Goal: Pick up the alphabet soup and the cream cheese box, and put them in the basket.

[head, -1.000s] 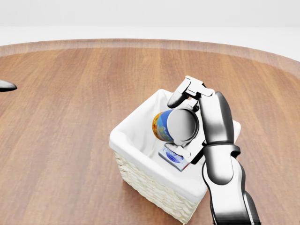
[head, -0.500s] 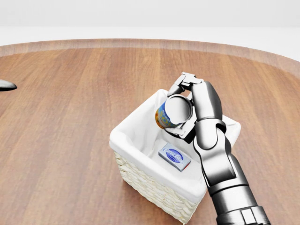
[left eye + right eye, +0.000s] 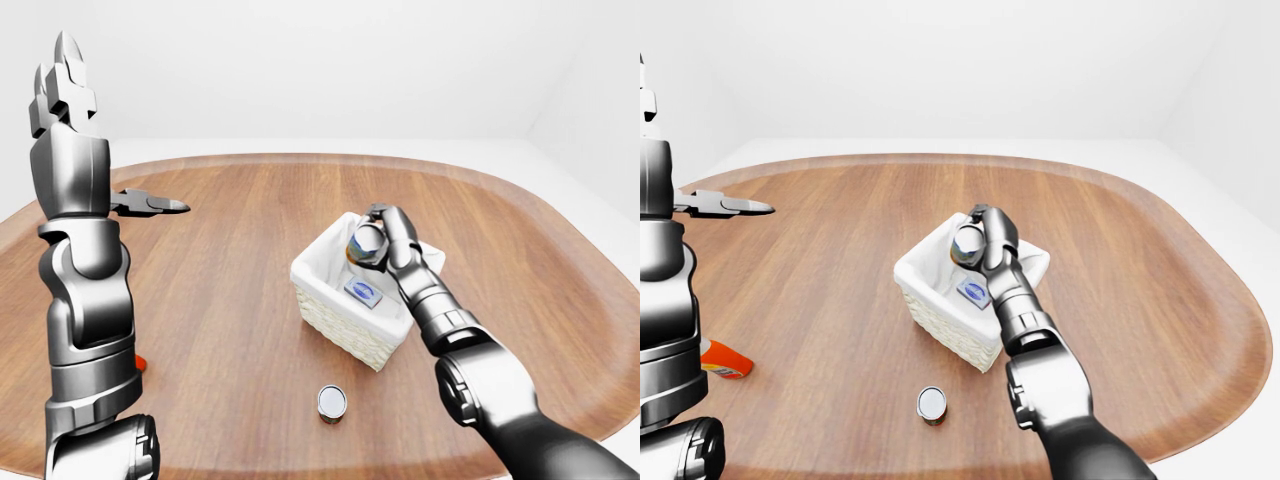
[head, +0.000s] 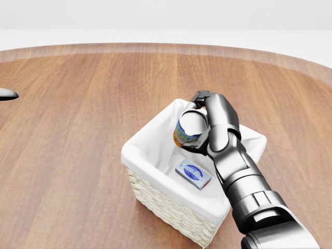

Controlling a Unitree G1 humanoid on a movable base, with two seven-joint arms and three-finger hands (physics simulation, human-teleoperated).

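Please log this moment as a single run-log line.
right hand: shut on blue-and-orange alphabet soup can, over white-lined wicker basket | blue cream cheese box: in basket | left hand: raised, open, empty

My right hand [image 4: 203, 120] reaches forward on an extended arm, fingers [image 4: 199, 98] curled closed around a can. My left hand [image 3: 62, 82] is raised upright, fingers extended.

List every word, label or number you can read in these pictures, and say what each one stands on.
No text reads clearly.
Cream cheese box in the basket: blue oval logo with lettering, too small to read.
Alphabet soup in the right hand: colourful label, blurred.
Small can on the table: nothing legible.
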